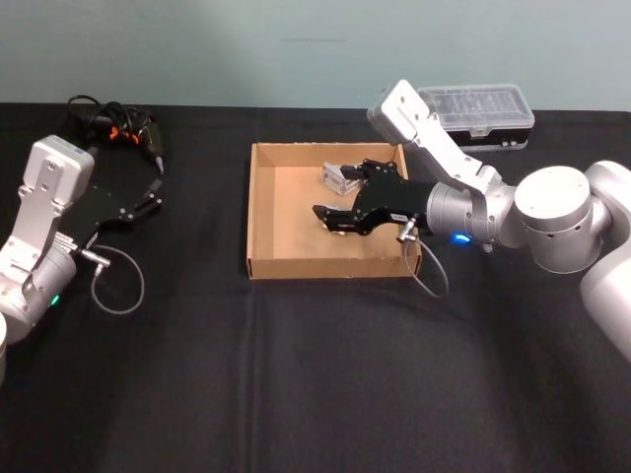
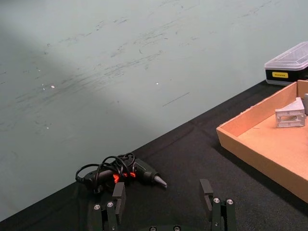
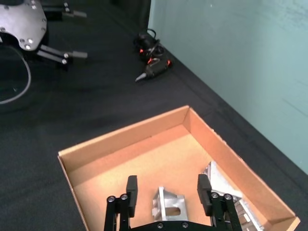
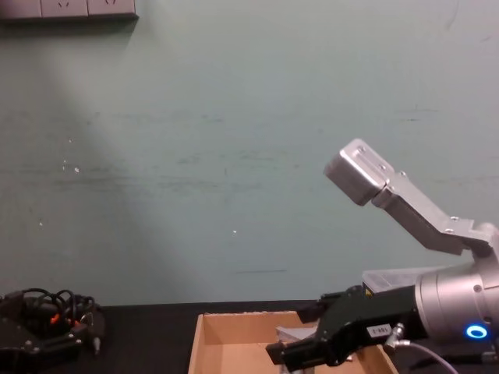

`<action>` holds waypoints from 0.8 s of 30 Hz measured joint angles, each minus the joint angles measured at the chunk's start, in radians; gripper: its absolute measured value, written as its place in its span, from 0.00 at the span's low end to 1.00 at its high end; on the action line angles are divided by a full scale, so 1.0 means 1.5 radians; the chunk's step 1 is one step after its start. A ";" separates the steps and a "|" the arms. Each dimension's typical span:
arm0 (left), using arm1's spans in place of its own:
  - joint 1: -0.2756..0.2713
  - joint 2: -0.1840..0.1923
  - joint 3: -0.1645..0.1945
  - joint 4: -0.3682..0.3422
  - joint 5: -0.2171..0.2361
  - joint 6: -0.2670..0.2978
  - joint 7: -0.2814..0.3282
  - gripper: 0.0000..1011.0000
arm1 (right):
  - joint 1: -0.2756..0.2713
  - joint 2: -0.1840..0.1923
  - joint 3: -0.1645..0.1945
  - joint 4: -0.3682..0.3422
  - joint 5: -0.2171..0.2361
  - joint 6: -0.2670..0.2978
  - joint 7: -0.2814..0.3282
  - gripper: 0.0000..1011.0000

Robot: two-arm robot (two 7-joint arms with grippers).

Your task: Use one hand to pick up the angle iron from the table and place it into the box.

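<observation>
Angle iron (image 3: 169,206), a pale grey metal bracket with a slotted face, lies on the floor of the box (image 1: 264,212) near its far right corner. The black desk (image 1: 296,374) carries that tan cardboard box, low-walled and open-topped, toward its far edge. The right claw (image 1: 333,219) hangs over the box interior with its fingers spread apart and nothing between them. The right wrist view shows the bracket lying free between and beyond those fingertips, with a second grey metal piece (image 3: 226,185) against the box's wall beside it. The left wrist view shows the bracket's triangular side and slotted end. The left claw (image 1: 156,192) rests near the desk's left edge, fingers open and empty, close to a corded hot glue gun at the far left corner. A black case with a clear lid (image 1: 483,113) sits beyond the box's far right corner.
</observation>
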 joint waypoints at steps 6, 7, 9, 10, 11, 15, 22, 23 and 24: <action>0.000 0.000 0.000 0.000 0.000 0.000 0.000 0.99 | -0.010 0.004 0.012 -0.030 0.008 -0.005 -0.010 0.92; 0.000 0.000 0.000 0.000 0.000 0.000 0.000 0.99 | -0.012 0.005 0.014 -0.035 0.009 -0.005 -0.012 0.95; 0.000 0.000 0.000 0.000 0.000 0.000 0.000 0.99 | -0.018 0.008 0.023 -0.054 0.013 -0.007 -0.020 0.99; 0.000 0.000 0.000 0.000 0.000 0.000 0.000 0.99 | -0.023 0.011 0.030 -0.067 0.017 -0.008 -0.026 0.99; 0.000 0.000 0.000 0.000 0.000 0.000 0.000 0.99 | -0.026 0.012 0.034 -0.074 0.019 -0.008 -0.031 0.99; 0.000 0.000 0.000 0.000 0.000 0.000 0.000 0.99 | -0.044 0.024 0.053 -0.112 0.023 -0.008 -0.053 0.99; 0.000 0.000 0.000 0.000 0.000 0.000 0.000 0.99 | -0.091 0.048 0.100 -0.174 0.018 -0.021 -0.115 0.99; 0.000 0.000 0.000 0.000 0.000 0.000 0.000 0.99 | -0.104 0.052 0.114 -0.187 0.015 -0.025 -0.131 0.99; 0.000 0.000 0.000 0.000 0.000 0.000 0.000 0.99 | -0.104 0.052 0.114 -0.187 0.015 -0.025 -0.131 0.99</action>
